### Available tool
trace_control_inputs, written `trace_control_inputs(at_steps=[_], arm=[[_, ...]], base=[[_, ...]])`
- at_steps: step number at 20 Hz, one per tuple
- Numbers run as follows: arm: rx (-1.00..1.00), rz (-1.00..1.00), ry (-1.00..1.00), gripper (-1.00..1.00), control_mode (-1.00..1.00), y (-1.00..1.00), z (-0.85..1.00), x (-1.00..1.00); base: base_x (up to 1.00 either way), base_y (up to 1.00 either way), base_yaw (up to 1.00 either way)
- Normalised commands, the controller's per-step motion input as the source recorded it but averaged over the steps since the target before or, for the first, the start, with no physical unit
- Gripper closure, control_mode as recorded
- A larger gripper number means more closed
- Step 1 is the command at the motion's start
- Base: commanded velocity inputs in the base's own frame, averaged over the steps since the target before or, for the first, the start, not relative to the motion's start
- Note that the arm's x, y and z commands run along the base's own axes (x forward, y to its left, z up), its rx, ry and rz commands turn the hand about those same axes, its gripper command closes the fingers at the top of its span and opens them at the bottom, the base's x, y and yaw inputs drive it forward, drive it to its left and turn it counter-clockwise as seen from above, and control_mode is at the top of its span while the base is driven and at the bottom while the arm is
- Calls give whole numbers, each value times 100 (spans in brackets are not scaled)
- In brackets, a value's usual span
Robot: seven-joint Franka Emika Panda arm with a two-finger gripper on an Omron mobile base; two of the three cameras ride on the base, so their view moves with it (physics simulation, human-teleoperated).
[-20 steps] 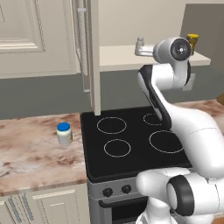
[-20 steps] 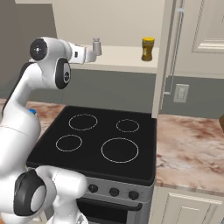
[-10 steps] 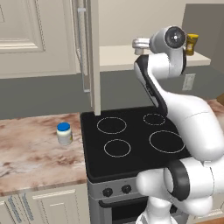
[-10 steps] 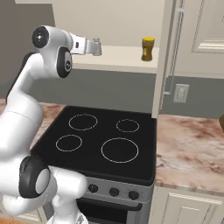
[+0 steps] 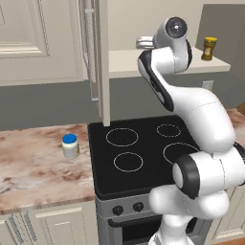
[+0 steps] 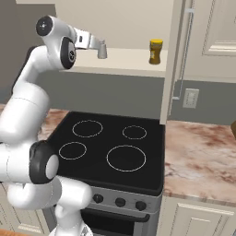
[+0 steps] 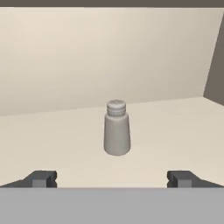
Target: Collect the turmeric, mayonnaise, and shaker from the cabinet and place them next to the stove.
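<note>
A small slim grey shaker [image 7: 117,128] with a ribbed rounded top stands upright at the hand view's centre on the cream cabinet's beige shelf board [image 6: 129,61]. A yellow-orange turmeric jar [image 6: 156,51] with a yellow lid stands upright further right on it, upper middle of the right base view. The squat white mayonnaise jar [image 5: 70,146] with a blue lid stands at left centre of the left base view, beside the black glass four-ring stove [image 5: 143,153].

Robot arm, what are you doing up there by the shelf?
The robot's gripper is open and pointed at the little grey shaker standing on the cabinet shelf, but it isn't touching it. The yellow turmeric jar stands further along the same shelf. The mayonnaise, with its blue lid, already sits on the counter beside the black stove.
</note>
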Motion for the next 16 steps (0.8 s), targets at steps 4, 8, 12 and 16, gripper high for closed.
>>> trace_control_inputs(at_steps=[4, 8, 12, 16], arm=[[0, 0, 7, -100, -100, -5, 25, 34], [0, 0, 6, -100, -100, -3, 12, 36], [0, 0, 4, -100, -100, 0, 0, 38], [0, 0, 2, -100, -100, 0, -4, 42]], base=[[0, 0, 0], [0, 0, 0], [0, 0, 0], [0, 0, 0]])
